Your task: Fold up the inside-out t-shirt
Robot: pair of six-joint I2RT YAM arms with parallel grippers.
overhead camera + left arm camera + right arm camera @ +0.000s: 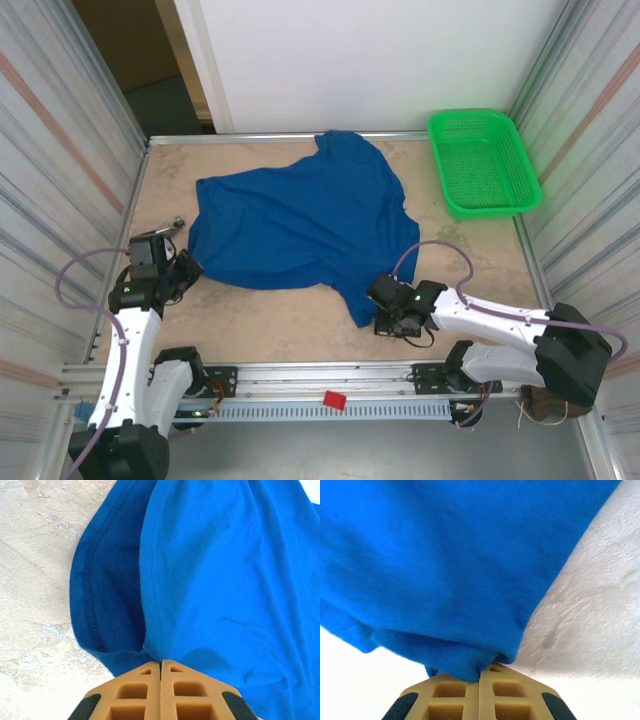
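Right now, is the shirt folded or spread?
Spread: the shirt lies open and rumpled on the table; left hand and right hand pinch its near edges.

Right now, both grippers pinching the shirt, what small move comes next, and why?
Probably lift both grippers slightly and draw them apart. The shirt lies rumpled on the table; the left gripper pinches its left edge, the right gripper a near corner, so tension should flatten it.

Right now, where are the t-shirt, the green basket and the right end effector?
t-shirt (300, 225): top external view, middle of cloth.
green basket (493, 209): top external view, near rim.
right end effector (480, 674): right wrist view, between its fingertips.
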